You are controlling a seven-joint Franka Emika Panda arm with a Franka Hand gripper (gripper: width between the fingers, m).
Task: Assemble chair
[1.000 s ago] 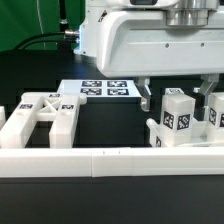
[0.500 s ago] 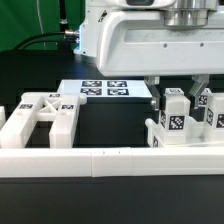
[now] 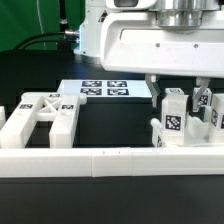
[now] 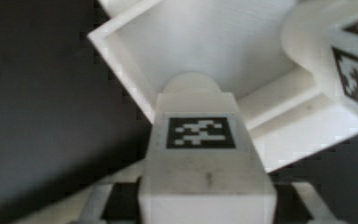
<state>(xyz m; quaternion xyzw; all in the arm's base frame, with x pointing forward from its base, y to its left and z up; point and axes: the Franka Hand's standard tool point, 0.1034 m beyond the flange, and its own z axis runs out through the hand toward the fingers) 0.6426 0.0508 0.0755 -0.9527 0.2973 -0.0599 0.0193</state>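
Standing upright, long axis vertical: leg (image 3: 176,118) clamped in claw (image 4: 202,198).

Cross-braced frame (image 3: 38,118) at exterior view's left, leg (image 3: 176,115) upright at its right with other parts (image 3: 214,112) just beside it, marker board (image 3: 104,89) behind between them, rail (image 3: 100,161) across the front.

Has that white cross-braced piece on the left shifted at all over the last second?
No. The cross-braced frame sits just as before, in the same spot behind the long white rail.
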